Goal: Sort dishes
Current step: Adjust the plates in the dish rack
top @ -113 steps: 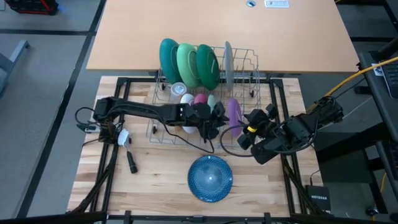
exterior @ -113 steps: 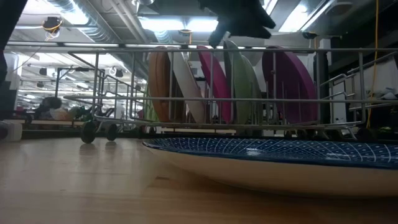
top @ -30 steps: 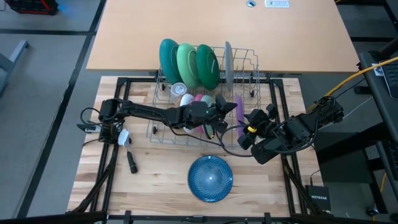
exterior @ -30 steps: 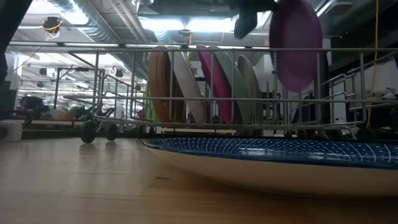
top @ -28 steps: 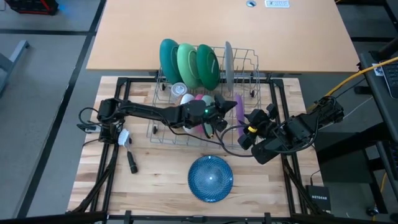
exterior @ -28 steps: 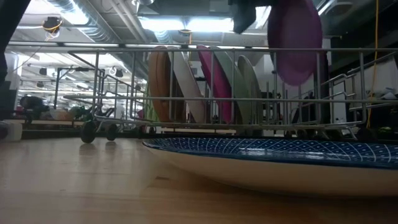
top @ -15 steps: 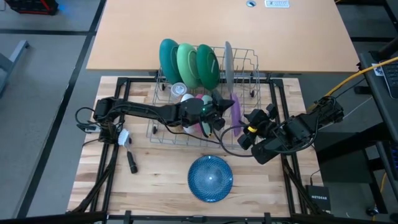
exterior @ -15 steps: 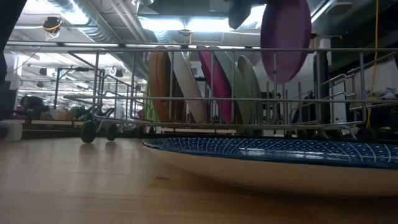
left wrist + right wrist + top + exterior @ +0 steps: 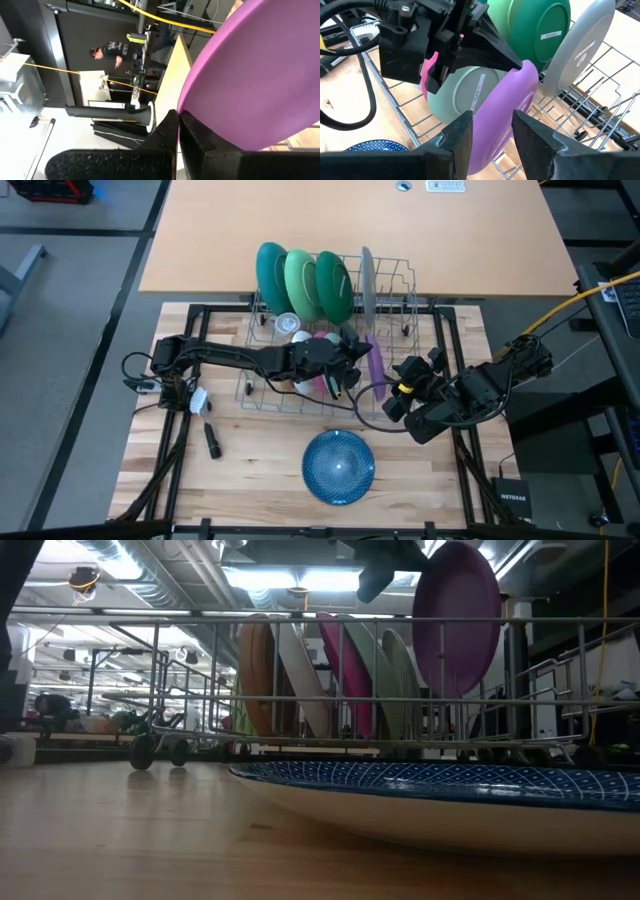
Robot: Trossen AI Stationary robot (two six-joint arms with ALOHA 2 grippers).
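Gripping: left gripper point(image 9: 352, 352) pinches the rim of the purple plate point(image 9: 456, 618), fingers clamped tight on its edge, plate held upright on edge.
Plate's place: lifted above the near right part of the wire dish rack point(image 9: 405, 285), its lower half behind the rack's top rail in the low view.
Right gripper point(image 9: 393, 392): waits just right of the rack's near corner, fingers point(image 9: 536, 135) parted to a middling gap around nothing, aimed at the purple plate.
Rack, far row: teal bowl point(image 9: 270, 270), two green bowls point(image 9: 302, 280) and a grey plate point(image 9: 367, 278) standing on edge.
Rack, near row: tan, white, pink plate point(image 9: 345, 670) and pale green plate point(image 9: 462, 92) upright beside the lifted one.
Table: blue patterned plate point(image 9: 338, 466) lies flat on the near side of the wooden table point(image 9: 250, 450).
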